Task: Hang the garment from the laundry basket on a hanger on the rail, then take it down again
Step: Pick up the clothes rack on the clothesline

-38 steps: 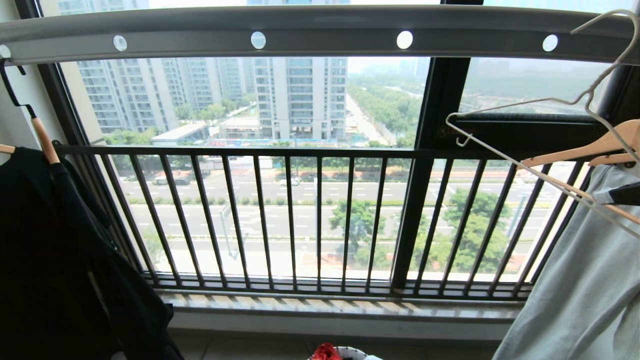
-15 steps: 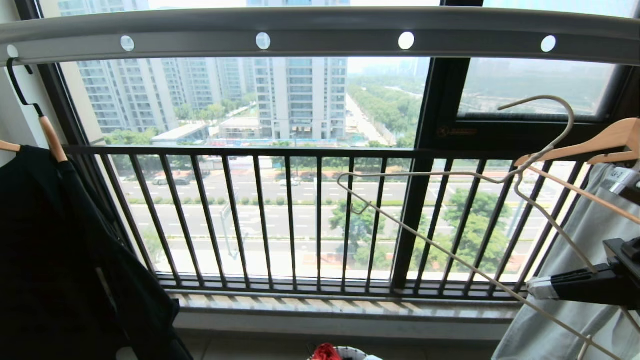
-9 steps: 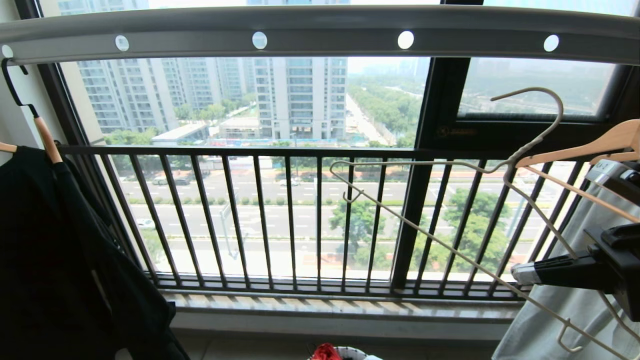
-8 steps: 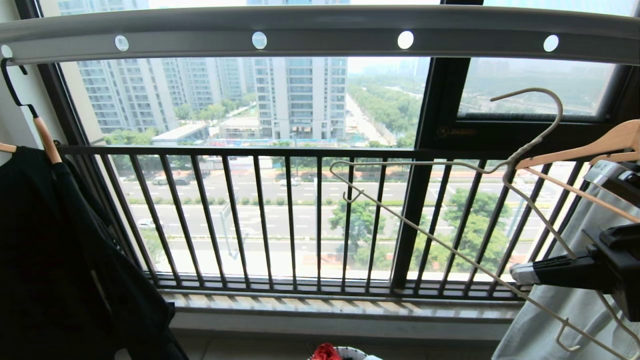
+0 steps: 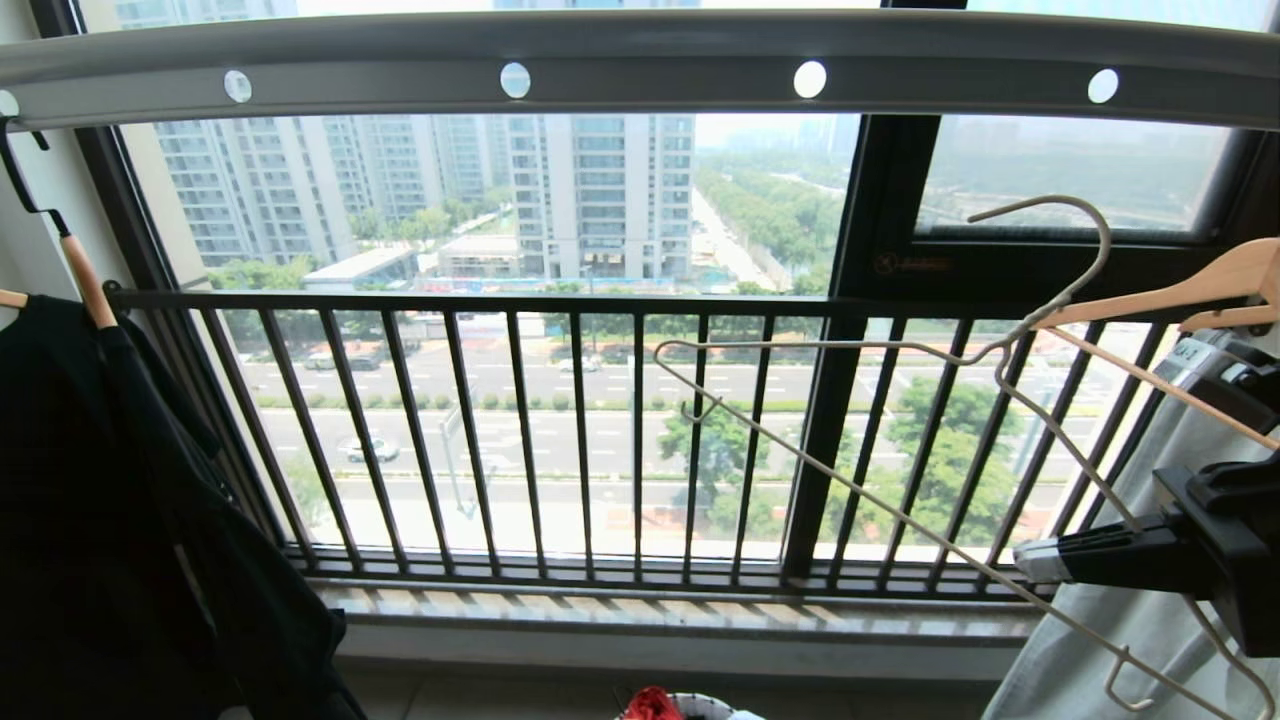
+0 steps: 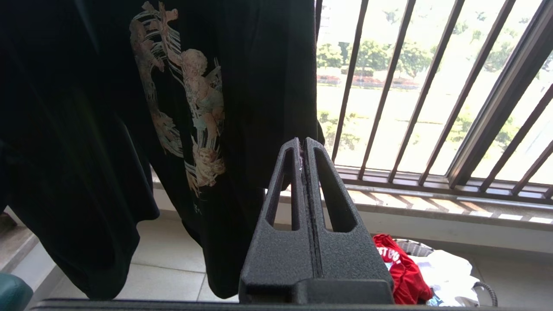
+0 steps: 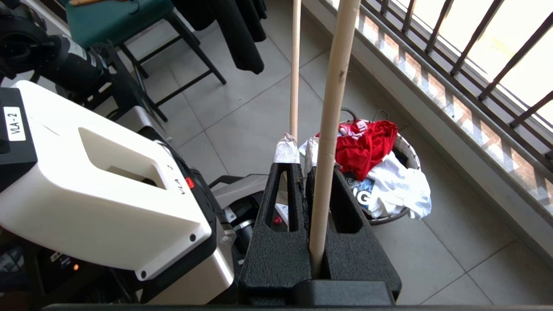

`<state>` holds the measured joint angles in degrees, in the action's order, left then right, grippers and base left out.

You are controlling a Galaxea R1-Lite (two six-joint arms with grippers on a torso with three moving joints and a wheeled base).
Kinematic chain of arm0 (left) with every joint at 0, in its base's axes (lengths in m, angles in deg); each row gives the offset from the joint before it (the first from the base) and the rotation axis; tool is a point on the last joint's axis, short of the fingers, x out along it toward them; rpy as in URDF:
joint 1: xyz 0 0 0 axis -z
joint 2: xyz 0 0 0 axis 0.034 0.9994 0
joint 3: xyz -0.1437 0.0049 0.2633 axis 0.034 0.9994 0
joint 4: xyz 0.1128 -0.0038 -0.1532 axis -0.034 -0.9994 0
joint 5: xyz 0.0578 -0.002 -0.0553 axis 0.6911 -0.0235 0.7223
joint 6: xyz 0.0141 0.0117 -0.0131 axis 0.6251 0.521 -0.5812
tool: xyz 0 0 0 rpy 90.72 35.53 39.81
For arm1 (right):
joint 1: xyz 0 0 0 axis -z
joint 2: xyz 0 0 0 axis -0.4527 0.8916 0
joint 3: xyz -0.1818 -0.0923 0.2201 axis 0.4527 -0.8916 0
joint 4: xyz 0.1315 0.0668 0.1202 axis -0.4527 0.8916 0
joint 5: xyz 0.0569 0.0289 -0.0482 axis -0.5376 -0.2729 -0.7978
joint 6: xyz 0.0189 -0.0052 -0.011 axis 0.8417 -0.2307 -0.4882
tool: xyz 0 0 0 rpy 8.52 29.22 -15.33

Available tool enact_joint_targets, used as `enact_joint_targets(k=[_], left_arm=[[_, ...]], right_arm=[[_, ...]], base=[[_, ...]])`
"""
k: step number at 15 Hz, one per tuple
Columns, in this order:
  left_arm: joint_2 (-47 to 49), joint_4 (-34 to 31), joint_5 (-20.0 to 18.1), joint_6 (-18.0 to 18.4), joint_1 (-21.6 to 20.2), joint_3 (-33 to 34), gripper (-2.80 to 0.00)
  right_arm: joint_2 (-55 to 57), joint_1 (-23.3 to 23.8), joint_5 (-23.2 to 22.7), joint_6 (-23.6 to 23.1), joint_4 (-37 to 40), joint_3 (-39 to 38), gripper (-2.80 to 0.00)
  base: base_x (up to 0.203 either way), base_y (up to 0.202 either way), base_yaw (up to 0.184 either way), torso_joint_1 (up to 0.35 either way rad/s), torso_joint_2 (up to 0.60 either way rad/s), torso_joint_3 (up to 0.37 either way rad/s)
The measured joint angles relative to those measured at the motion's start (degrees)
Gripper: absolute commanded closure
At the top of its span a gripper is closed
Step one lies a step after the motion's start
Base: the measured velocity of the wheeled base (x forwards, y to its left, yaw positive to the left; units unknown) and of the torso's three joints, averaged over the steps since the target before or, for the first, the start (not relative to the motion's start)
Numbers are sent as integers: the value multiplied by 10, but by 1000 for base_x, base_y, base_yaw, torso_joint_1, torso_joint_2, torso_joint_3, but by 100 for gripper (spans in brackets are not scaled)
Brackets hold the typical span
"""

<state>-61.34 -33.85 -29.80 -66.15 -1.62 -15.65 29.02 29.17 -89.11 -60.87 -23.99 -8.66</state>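
The right gripper point(image 7: 298, 166) has its jaws closed on the thin off-white wire hanger point(image 5: 900, 420), holding it tilted in the air below the grey holed rail point(image 5: 640, 65). The left gripper point(image 6: 303, 149) hangs low with jaws pressed together, empty, near a black printed T-shirt point(image 6: 181, 108). The red garment point(image 7: 365, 142) lies crumpled in the round laundry basket point(image 7: 408, 151) on the tiled floor point(image 7: 453, 259) below the barred window

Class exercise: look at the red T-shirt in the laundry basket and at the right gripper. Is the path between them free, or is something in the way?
Nothing stands between them, but the right gripper is shut on the hanger, so it is occupied. The red T-shirt lies on top in the laundry basket, uncovered, below the gripper.
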Motion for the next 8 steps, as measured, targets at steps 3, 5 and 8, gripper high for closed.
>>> enact_joint_targets(k=[3,5,8], left_arm=[[0,0,0,0,0,0,0],[0,0,0,0,0,0,0],[0,0,0,0,0,0,0]], right_arm=[[1,1,1,1,-9,-2,0],[1,2,1,1,-19,-6,0],[1,4,1,1,-25,-10,0]], base=[[0,0,0,-128,281,147],[0,0,0,-133,315,150],[0,0,0,-144,301,162]])
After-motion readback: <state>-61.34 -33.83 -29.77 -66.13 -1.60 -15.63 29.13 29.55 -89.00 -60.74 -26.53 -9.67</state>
